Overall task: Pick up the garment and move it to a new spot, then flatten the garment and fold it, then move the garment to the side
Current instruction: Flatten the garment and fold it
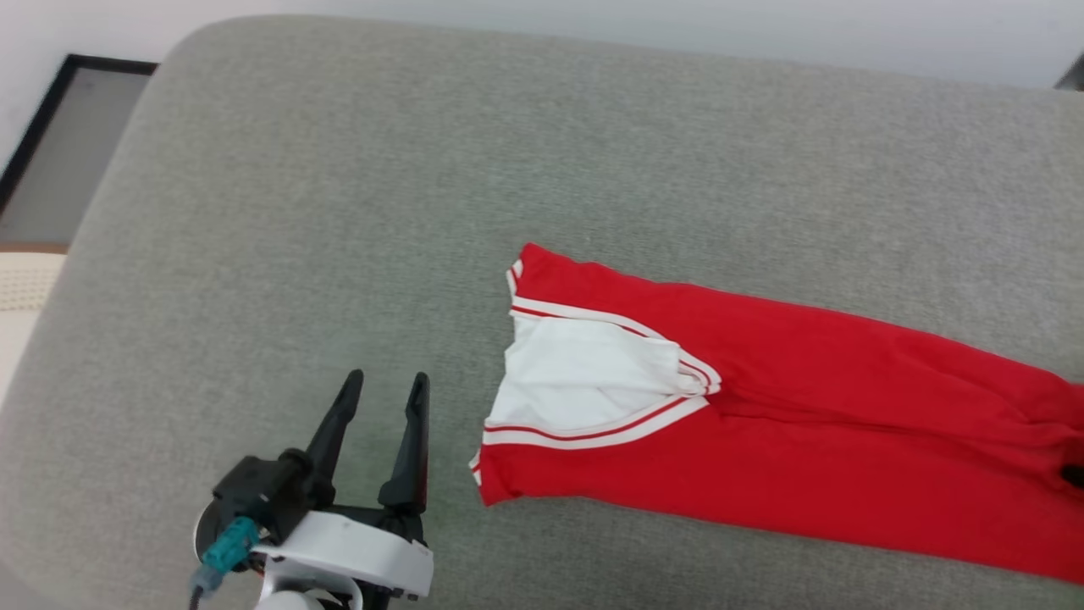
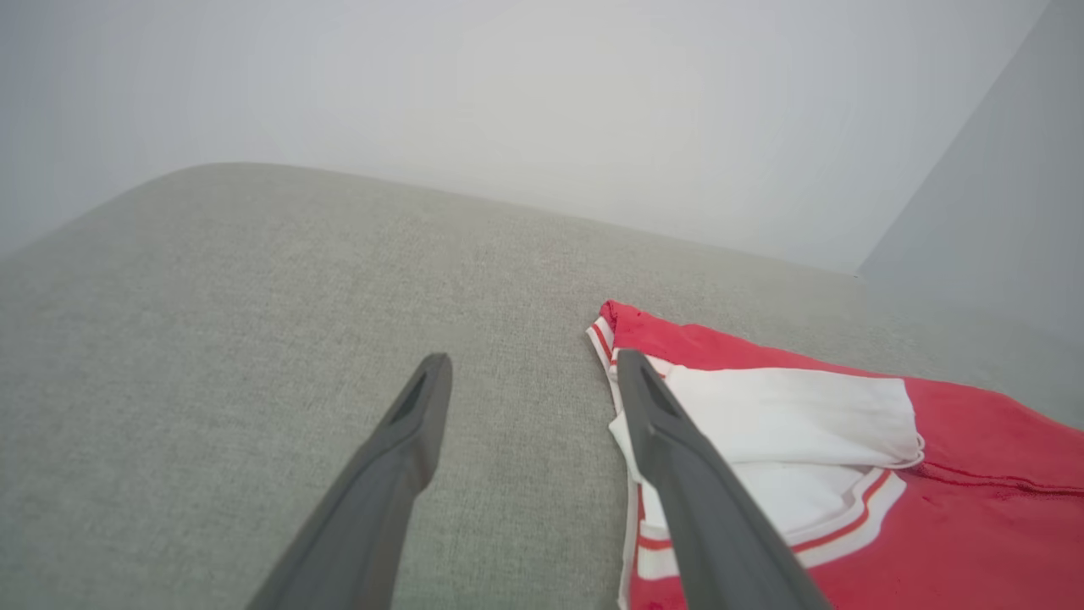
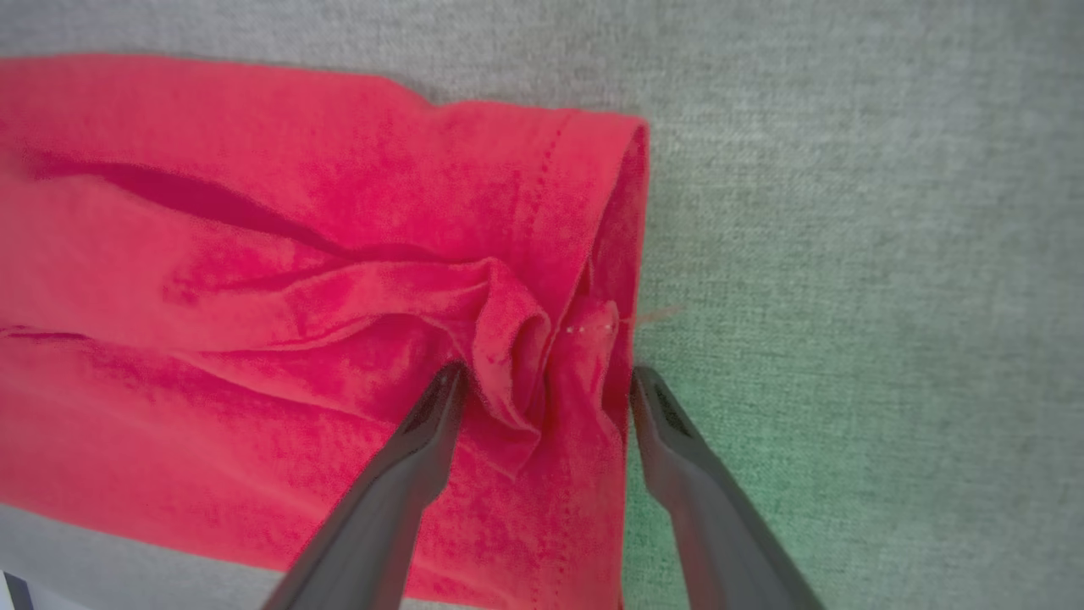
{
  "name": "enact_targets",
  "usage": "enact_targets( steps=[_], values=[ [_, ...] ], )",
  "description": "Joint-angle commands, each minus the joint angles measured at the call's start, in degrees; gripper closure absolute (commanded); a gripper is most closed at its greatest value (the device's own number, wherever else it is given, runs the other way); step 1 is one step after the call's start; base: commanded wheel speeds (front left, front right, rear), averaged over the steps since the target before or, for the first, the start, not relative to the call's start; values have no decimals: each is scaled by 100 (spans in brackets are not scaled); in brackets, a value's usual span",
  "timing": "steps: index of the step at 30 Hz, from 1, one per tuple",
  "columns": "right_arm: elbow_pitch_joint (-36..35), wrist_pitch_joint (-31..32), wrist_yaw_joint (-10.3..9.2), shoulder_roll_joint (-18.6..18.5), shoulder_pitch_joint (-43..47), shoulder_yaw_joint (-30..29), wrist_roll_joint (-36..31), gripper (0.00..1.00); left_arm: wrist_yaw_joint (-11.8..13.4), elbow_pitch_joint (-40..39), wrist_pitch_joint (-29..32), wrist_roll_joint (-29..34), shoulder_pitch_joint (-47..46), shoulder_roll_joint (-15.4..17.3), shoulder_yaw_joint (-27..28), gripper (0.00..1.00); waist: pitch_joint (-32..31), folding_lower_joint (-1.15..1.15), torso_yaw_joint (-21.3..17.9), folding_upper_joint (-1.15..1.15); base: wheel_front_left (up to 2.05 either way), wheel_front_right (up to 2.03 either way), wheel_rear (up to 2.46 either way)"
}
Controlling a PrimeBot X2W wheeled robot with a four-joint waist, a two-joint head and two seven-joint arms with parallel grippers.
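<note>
L claw (image 1: 387, 381) sits at the left, fingers spread wide, nothing btwn them, over bare grey cushion (image 1: 254, 212). Shirt (image 1: 762, 407) lies just right of this claw, apart from it in the head view. It is folded lengthwise into a long red strip that runs away to the right. The end nearest the claw is the neck end, w/ a white sleeve (image 1: 584, 373) and red-and-white trim (image 1: 593, 432) on top. In the L wrist view the claw's right finger (image 2: 677, 457) overlaps the shirt's edge; can't tell if it touches.

R claw (image 3: 546, 377) is at the shirt's far end, also wide open, gripping nothing. A bunched fold (image 3: 508, 339) at the stitched hem sits btwn its fingers: left finger over red cloth, right finger at the hem edge over cushion. Contact w/ cloth can't be told.
</note>
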Motion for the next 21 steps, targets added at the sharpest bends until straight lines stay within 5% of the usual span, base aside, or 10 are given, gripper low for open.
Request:
enact_targets(
  steps=[1, 6, 7, 8, 9, 21],
  values=[
    [81, 44, -4, 100, 80, -3, -32, 0, -84, -18, -4, 262, 66, -90, 121, 0, -65, 0, 120, 0, 0, 0, 0],
    [209, 170, -3, 225, 132, -2, -158, 6, -466, 147, -4, 801, 197, -462, 464, 0, -39, 0, 180, 0, 0, 0, 0],
    [221, 160, -2, 259, 130, -4, -174, 43, -530, 219, -4, 918, 200, -517, 511, 0, -25, 0, 182, 0, 0, 0, 0],
    [229, 144, -2, 280, 131, -2, -185, 64, -585, 258, -4, 1011, 181, -566, 572, 0, -14, 0, 184, 0, 0, 0, 0],
    [246, 130, -2, 304, 135, -5, -193, 100, -649, 308, -4, 1076, 175, -641, 635, 0, -5, 0, 184, 0, 0, 0, 0],
    [299, -71, -4, 356, 78, -14, -195, 100, -1155, 545, -5, 1648, 125, -1069, 1239, 0, -24, 0, 57, 0, 0, 0, 0]
  ],
)
